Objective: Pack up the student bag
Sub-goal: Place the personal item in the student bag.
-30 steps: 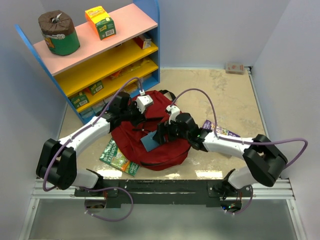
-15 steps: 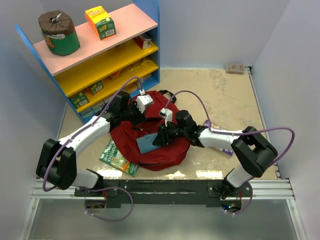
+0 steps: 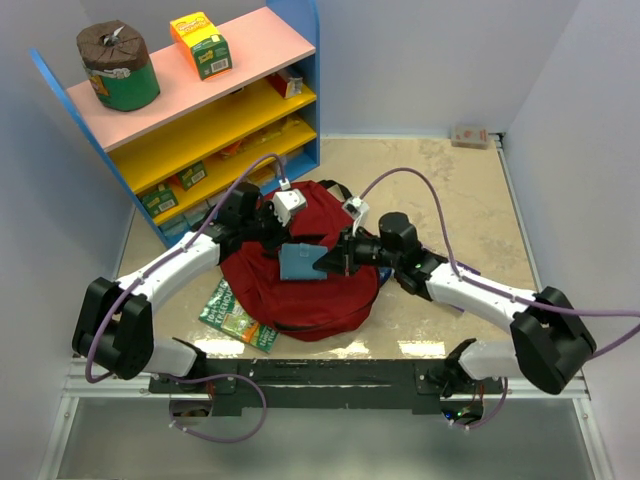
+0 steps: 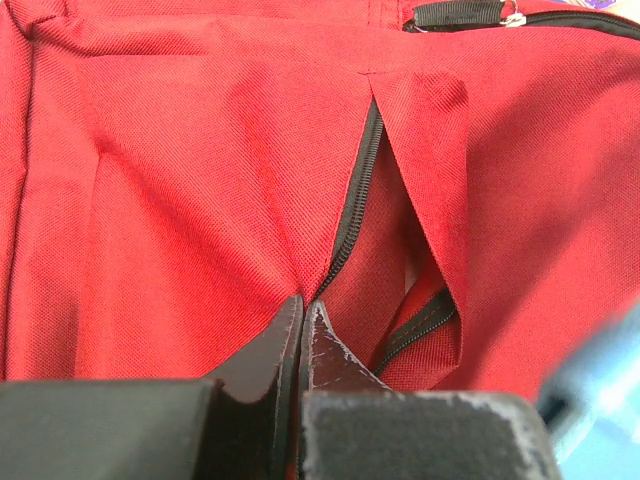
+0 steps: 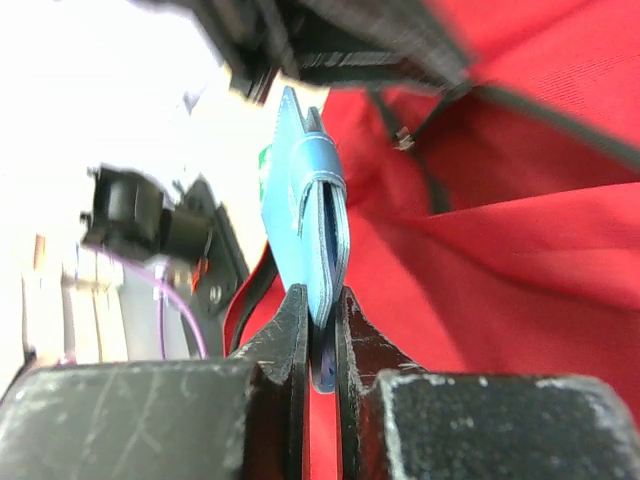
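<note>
The student bag (image 3: 300,295), dark red with black zippers, lies in the middle of the table. My left gripper (image 3: 272,228) is shut on the bag's fabric beside the open zipper (image 4: 350,215); the left wrist view shows the cloth pinched at the jaw tips (image 4: 302,300). My right gripper (image 3: 328,262) is shut on a flat blue pencil case (image 3: 297,263), held just above the bag. In the right wrist view the pencil case (image 5: 308,205) stands on edge between the fingers (image 5: 320,300), red cloth to its right.
A blue shelf unit (image 3: 200,115) with pink and yellow boards stands at the back left, a green can (image 3: 118,68) and an orange carton (image 3: 200,43) on top. A green book (image 3: 236,314) lies at the bag's near left. A small box (image 3: 470,135) sits far right.
My right gripper closed on the blue pencil case, lifted it off the bag and carried it up and towards the left gripper. The right elbow swung right. The left arm stayed put.
</note>
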You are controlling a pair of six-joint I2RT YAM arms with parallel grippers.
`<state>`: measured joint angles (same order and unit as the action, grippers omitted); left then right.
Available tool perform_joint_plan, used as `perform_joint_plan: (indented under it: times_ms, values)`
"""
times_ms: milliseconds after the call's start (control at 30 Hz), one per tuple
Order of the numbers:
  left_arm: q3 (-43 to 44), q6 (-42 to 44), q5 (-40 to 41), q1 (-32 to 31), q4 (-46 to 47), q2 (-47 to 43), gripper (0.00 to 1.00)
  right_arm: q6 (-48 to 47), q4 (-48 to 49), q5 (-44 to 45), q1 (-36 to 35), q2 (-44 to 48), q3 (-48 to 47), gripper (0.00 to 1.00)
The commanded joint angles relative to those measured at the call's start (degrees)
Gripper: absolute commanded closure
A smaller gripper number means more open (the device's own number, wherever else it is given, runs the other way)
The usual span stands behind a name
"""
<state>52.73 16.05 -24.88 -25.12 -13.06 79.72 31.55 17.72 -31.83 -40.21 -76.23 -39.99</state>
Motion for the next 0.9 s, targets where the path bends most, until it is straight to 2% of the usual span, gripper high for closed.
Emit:
perform_joint_plan:
  times_ms: [0,200,500,767,867]
  values:
    - [1.8,0.4,-1.0,0.5,1.5,-1.3,1.00,5.4,1.3,4.9,3.1,2.0,2.6,1.00]
    - [1.5,0.3,-0.9,0.5,1.2,-2.0,1.00,6.9,-2.7,8.4,4.1,-1.4,2.7,1.00]
    - [2.2,0.6,-1.0,0.5,0.2,-2.5,1.00,9.3,-10.3,16.5,4.3,-1.2,1.6,1.00]
    - [1.8,0.0,-3.3,0.3,0.6,-2.1,1.00,27.1,-4.3,25.6,4.2,-1.1,0.2,1.00]
    - [1.3,0.7,-2.5,0.1,0.4,-1.9,1.00,30.0,-0.9,28.3,3.0,-1.6,-1.4,1.00]
